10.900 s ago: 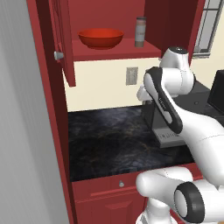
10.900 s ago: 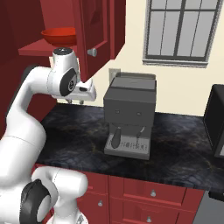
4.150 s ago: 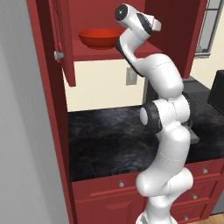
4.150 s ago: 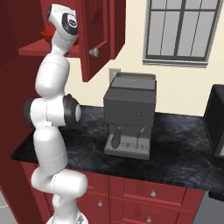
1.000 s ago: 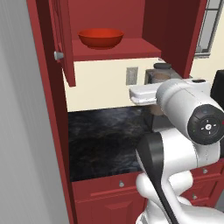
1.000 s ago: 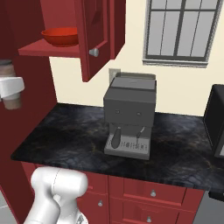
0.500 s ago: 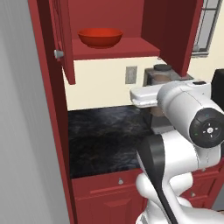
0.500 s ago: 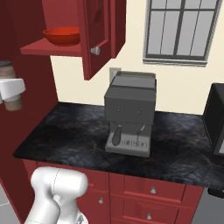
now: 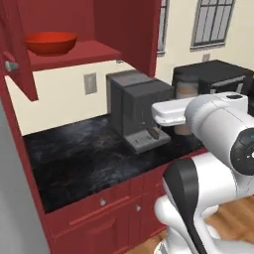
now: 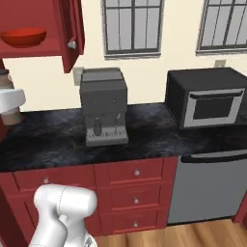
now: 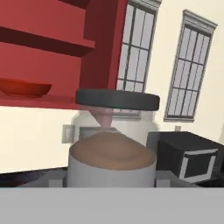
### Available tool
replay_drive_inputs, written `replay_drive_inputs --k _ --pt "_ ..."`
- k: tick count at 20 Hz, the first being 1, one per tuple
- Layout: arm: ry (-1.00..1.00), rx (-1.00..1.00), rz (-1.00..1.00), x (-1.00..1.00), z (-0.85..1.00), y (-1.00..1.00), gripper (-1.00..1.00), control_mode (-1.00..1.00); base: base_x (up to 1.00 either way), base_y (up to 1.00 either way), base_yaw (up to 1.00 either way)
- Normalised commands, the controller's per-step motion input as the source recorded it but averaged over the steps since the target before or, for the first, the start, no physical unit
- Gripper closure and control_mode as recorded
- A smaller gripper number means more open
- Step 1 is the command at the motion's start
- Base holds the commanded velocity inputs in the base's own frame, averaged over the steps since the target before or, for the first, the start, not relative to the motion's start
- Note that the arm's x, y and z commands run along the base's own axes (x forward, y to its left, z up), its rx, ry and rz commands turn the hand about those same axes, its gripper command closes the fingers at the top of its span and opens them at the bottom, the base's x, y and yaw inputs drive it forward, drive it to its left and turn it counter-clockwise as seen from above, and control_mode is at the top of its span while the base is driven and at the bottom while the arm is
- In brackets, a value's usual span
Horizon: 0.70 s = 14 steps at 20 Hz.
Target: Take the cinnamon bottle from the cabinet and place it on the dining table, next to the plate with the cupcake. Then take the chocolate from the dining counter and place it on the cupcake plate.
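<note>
I carry cinnamon bottle in fingers, clamped on it, well out from coffee machine, in front of counter. Risk: bottle slips or clips coffee machine during swing toward dining table.

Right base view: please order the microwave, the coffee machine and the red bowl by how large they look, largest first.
1. Microwave.
2. Coffee machine, smaller; both stand on the same counter, so nearness hardly affects this.
3. Red bowl, smallest, though the cabinet door hides none of it.
</note>
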Motion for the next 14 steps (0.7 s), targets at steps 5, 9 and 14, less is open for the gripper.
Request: replay_drive_inputs --k 5,9,14 --pt "0.0 0.0 0.0 0.0 0.0 0.0 1.0 1.0 0.0 0.01 -1.0" --pt "0.0 0.0 0.0 0.0 0.0 0.0 1.0 1.0 0.0 0.01 -1.0" --pt "0.0 0.0 0.0 0.0 0.0 0.0 1.0 1.0 0.0 0.01 -1.0"
